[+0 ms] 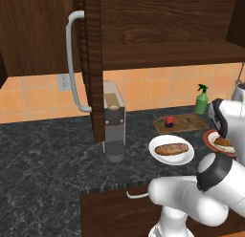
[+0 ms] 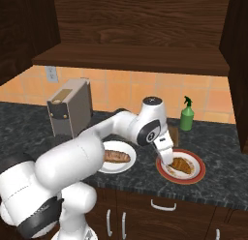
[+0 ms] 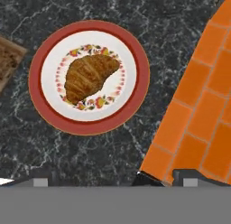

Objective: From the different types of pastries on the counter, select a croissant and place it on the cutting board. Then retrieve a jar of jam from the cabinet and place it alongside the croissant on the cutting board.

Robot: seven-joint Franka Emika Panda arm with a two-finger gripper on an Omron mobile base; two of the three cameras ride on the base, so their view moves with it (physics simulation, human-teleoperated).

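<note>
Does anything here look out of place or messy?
Nothing is spilled or broken. The cabinet door stands wide open, jutting out over the counter beside the coffee machine. A small red jar sits alone on the board, while the croissant lies on its red-rimmed plate.
</note>
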